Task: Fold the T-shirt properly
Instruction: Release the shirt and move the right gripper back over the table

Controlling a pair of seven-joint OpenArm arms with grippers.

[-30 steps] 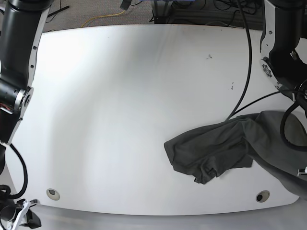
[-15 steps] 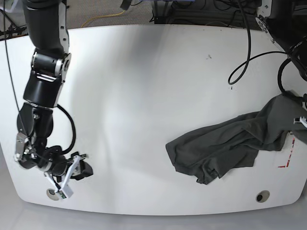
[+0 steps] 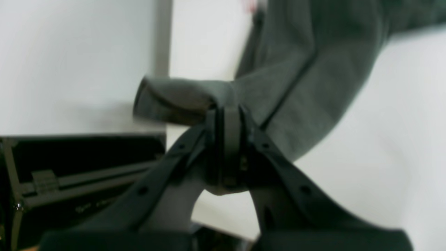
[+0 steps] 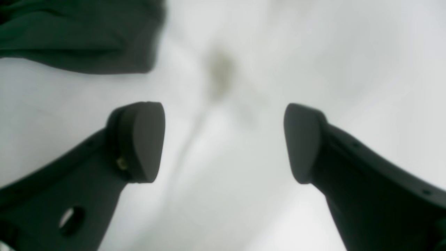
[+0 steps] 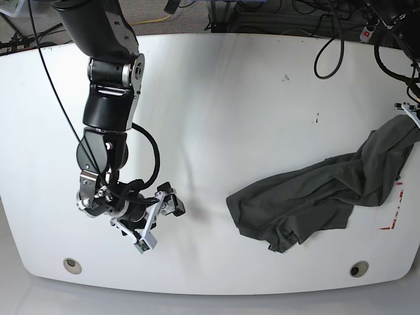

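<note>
The dark grey-green T-shirt (image 5: 308, 200) lies crumpled on the right part of the white table (image 5: 216, 105). One end of it is stretched up towards the right edge. There my left gripper (image 5: 408, 113) is shut on a bunched fold of the T-shirt (image 3: 313, 69), and the left gripper (image 3: 226, 111) pinches that fold between its tips. My right gripper (image 5: 159, 223) hovers low over bare table left of the shirt, apart from it. In the right wrist view the right gripper (image 4: 223, 143) is open and holds nothing, and the T-shirt (image 4: 69, 35) shows at the upper left.
Two round holes (image 5: 73, 265) (image 5: 358, 269) sit near the table's front edge. A red tape mark (image 5: 394, 222) lies by the right edge. Black cables (image 5: 335, 52) hang over the far right corner. A black case (image 3: 80, 174) stands off the table.
My right arm has swung in from the left edge over the table towards the shirt, and its jaws have opened. My left gripper has drawn the shirt's end up and back along the right edge.
</note>
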